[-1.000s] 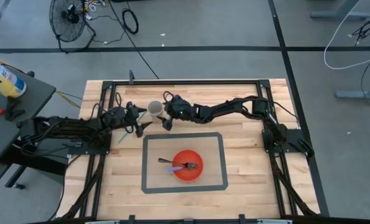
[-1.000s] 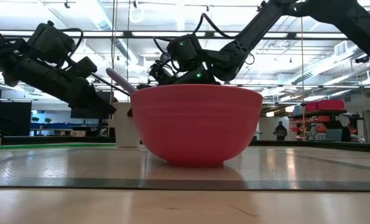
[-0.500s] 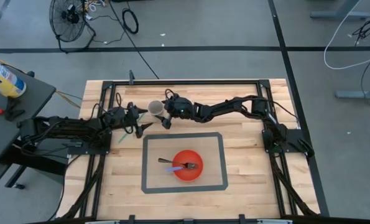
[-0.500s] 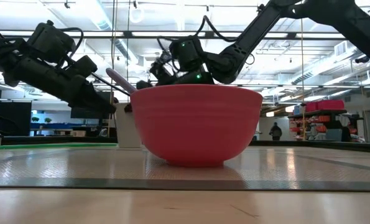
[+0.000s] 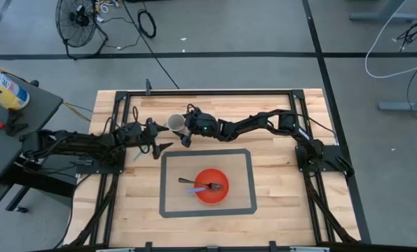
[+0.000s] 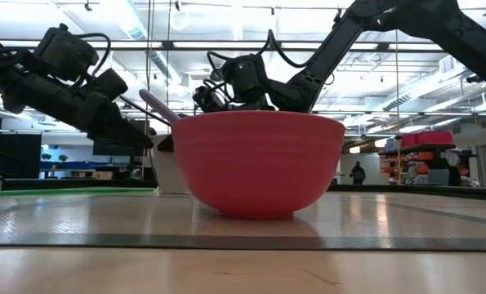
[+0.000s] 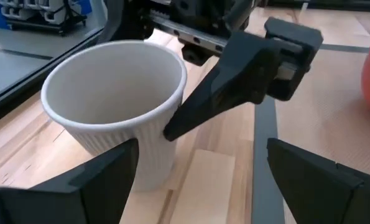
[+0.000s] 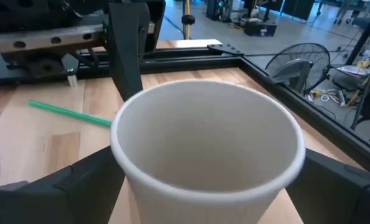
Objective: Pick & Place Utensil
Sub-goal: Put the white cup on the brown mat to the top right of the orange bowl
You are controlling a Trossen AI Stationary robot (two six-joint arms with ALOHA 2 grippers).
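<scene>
A white paper cup stands upright on its base at the table's far middle. My right gripper is open, one finger on each side of the cup. My left gripper is open and empty just left of the cup, pointing at it. A red bowl inside the taped rectangle holds a fork and a purple spoon. A green stick utensil lies flat on the table by my left arm. My right gripper reaches level from the table's right side, a finger on either side of the cup's wall. In the left wrist view one fingertip lies right at the cup's side. I cannot tell whether it touches. The cup stands upright on the table.
A black metal frame runs along the table's far edge and sides. The green utensil also shows in the right wrist view, beyond the cup. The bowl fills the middle of the low view and hides the cup's lower part.
My right gripper has moved a little toward the table's left edge, closer around the cup. The cup has stayed in place and upright.
</scene>
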